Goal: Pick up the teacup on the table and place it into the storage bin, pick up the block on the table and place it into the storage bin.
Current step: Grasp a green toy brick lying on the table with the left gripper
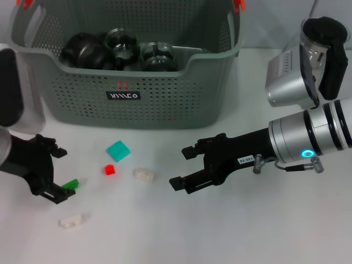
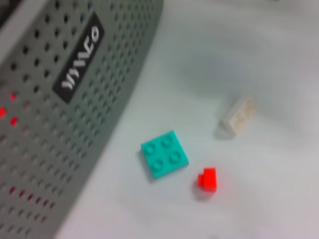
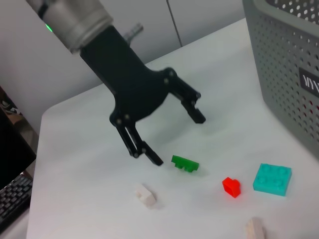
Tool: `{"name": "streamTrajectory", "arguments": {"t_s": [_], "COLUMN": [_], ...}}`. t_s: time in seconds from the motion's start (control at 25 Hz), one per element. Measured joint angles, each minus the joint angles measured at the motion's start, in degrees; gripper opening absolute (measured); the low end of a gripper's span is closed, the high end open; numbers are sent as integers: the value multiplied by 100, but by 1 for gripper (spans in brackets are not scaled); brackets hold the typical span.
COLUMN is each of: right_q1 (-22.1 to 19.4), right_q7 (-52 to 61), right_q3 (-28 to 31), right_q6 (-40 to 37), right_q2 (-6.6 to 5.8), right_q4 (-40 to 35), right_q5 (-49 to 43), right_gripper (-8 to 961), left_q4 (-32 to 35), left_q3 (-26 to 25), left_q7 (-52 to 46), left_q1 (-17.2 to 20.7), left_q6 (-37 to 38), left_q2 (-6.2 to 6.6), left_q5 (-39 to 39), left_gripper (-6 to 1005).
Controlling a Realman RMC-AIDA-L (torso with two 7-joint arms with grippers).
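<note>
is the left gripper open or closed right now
Open. The left gripper has its black fingers spread, nothing between them; the small green block lies beside one fingertip.

Left gripper (image 1: 48, 168) low at the left, fingers spread wide. Right gripper (image 1: 184, 166) reaches in from the right, fingers spread, holding nothing.

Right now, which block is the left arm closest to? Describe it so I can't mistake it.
Start at the storage bin and come forward across the table to the left gripper with open jaws. The green block lies right beside its lower jaw. It is the only dark green piece; the others are teal, red and white.
</note>
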Motion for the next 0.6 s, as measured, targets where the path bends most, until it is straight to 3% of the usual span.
{"name": "streamTrajectory", "arguments": {"t_s": [0.6], "right_q1": [-63], "right_q7": [-35], "right_q3": [70], "right_q6": [5], "right_q2": [15], "right_q4": [85], "right_q5": [9], "right_gripper": [947], "left_q4": [-592], "left_q3": [454], "left_q7": [-340], "left_q1": [-104], "left_q6": [-626], "left_q2": [-9], "left_q5": [297], "left_gripper": [920]}}
